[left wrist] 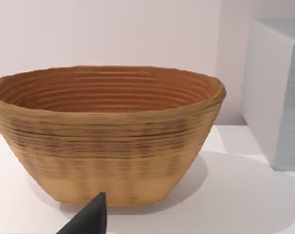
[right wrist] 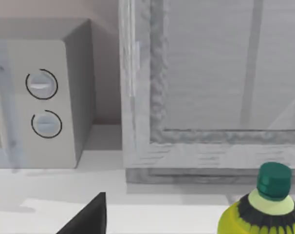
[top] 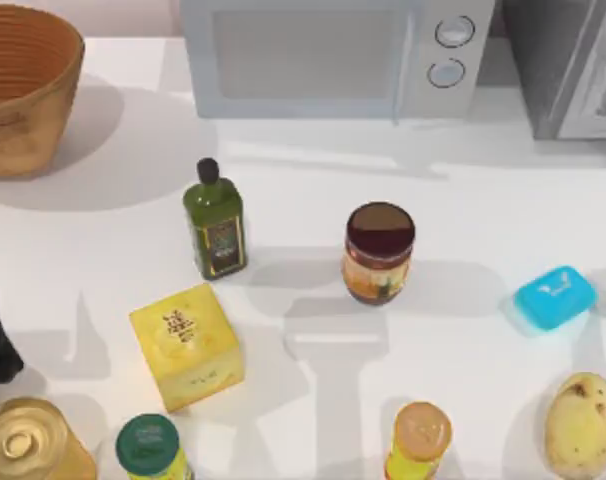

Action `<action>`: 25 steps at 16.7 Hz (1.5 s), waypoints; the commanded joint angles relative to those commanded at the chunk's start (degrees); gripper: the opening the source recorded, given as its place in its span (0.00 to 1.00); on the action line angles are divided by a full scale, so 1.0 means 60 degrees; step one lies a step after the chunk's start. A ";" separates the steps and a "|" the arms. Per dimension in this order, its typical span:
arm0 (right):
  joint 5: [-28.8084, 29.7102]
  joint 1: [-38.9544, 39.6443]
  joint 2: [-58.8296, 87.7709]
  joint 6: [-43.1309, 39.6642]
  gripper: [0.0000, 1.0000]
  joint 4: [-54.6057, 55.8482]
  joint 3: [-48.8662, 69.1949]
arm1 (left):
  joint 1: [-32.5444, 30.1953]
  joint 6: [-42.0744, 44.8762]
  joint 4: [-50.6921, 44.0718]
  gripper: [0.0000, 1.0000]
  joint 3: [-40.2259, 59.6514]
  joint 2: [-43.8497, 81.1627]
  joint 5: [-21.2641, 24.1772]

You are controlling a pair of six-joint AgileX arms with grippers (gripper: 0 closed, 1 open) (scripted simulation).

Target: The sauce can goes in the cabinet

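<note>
- A dark finger tip point(left wrist: 91, 217) of the left gripper shows low in the left wrist view, facing a woven basket point(left wrist: 106, 134) at the counter's back left corner; how wide the fingers stand cannot be told.
- The right gripper's dark finger tip point(right wrist: 89, 217) faces the cabinet point(right wrist: 211, 83) at the back right corner, beside the microwave point(right wrist: 40, 97); its spread cannot be told either.
- The sauce can point(top: 379, 252) stands upright near the middle of the white counter point(top: 483, 200), well apart from the cabinet.
- An olive-oil bottle point(top: 215, 220) stands to its left.
</note>
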 joint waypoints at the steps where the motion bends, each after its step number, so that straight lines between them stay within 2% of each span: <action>1: 0.0000 0.0000 0.0000 0.0000 1.00 0.0000 0.0000 | 0.0000 0.0000 0.0000 1.00 0.0000 0.0000 0.0000; 5: -0.0363 0.0144 0.0596 -0.0504 1.00 -0.0200 0.0529 | 0.0000 0.0000 0.0000 1.00 0.0000 0.0000 0.0000; 9: -0.1503 0.0574 0.2817 -0.2093 1.00 -0.0831 0.2218 | 0.0000 0.0000 0.0000 1.00 0.0000 0.0000 0.0000; 20: -0.5850 0.1995 1.4116 -0.8157 1.00 -0.3342 0.8888 | 0.0000 0.0000 0.0000 1.00 0.0000 0.0000 0.0000; 25: -0.7287 0.2365 1.8038 -1.0154 1.00 -0.4221 1.1182 | 0.0000 0.0000 0.0000 1.00 0.0000 0.0000 0.0000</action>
